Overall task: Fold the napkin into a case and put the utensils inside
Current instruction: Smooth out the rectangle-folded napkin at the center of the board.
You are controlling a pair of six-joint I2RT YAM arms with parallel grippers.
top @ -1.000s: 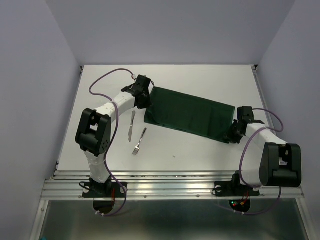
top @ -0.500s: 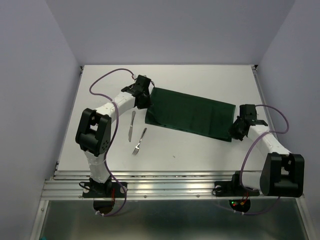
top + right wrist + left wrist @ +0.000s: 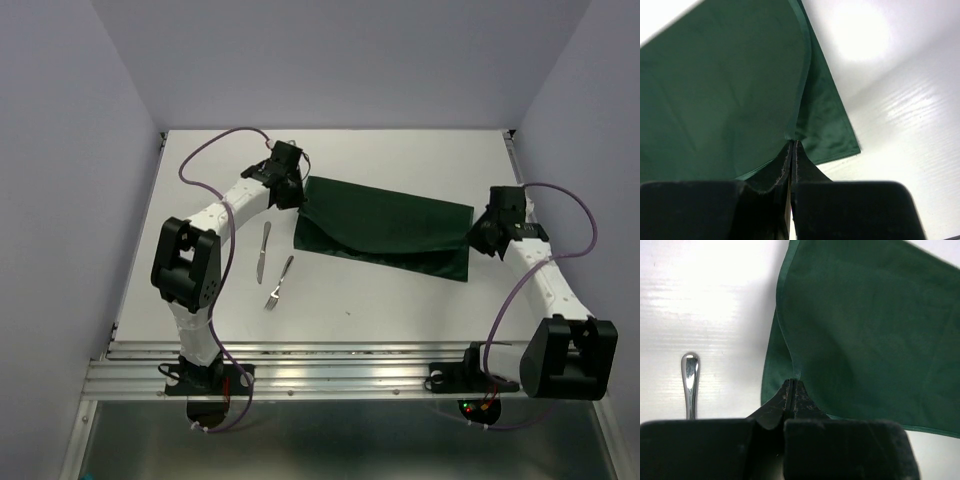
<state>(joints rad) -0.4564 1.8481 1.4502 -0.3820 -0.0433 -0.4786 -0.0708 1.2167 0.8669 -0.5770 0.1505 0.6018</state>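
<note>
Left pincer clamped on napkin, left end | right pincer clamped on right end | long axis left-right between them | knife, fork near-left, nearer left pincer

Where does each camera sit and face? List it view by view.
Top external: above and behind the arm bases, looking down on the table; both arms show, left gripper and right gripper pinching the napkin at its ends, knife and fork beside.
Left wrist: on the left wrist, looking along its shut fingers at the napkin's edge; a silver handle lies alongside.
Right wrist: on the right wrist, looking along its shut fingers at the napkin's other end.
Shared: all three show the napkin.
</note>
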